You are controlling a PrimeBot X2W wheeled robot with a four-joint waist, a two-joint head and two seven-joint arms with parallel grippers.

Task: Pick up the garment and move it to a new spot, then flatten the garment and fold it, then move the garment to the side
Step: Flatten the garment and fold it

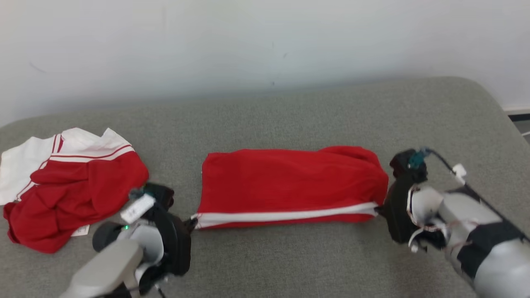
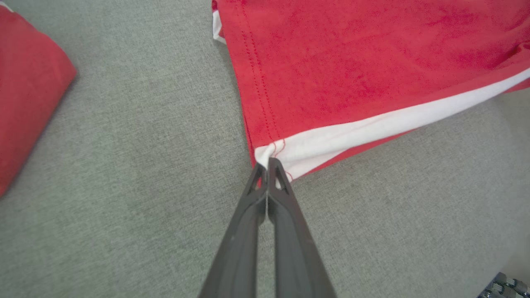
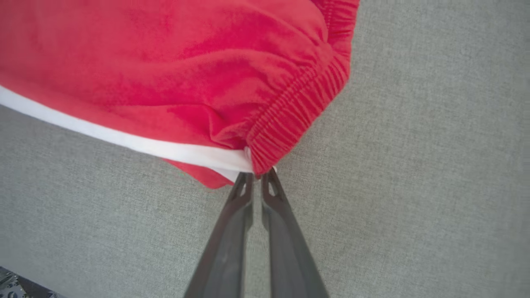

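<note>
A red garment [image 1: 290, 182] of soft knit cloth, shaped like a pair of shorts doubled lengthwise into a long band, lies across the middle of the grey woven fabric surface [image 1: 290, 265], running from the robot's left to its right. Its near long edge carries a white stripe [image 1: 285, 216], and its far side is slightly rumpled toward the right end. The left gripper [image 1: 191, 223], with its two long dark fingers [image 2: 285, 207] pressed together, pinches the near left corner of the red garment. In the left wrist view the left gripper [image 2: 267, 165] meets the cloth exactly where the white stripe [image 2: 372, 128] reaches the hem, beside the double row of red stitching [image 2: 258, 82]. The right gripper [image 1: 379, 211] is closed in the same narrow way on the near right corner. In the right wrist view the right gripper [image 3: 256, 176] bites the cloth at the point where the white stripe [image 3: 124, 140] runs into the gathered elastic waistband [image 3: 298, 111]. The near edge is drawn into a fairly straight line between the two grips, while the body of the cloth rests on the surface. Well apart to the left lies a second, crumpled red and white garment [image 1: 70, 186] with thin red lines on its white part and a small white label at its near edge; its red edge also shows in the left wrist view [image 2: 29, 95]. Behind the surface rises a plain white wall [image 1: 248, 41].
</note>
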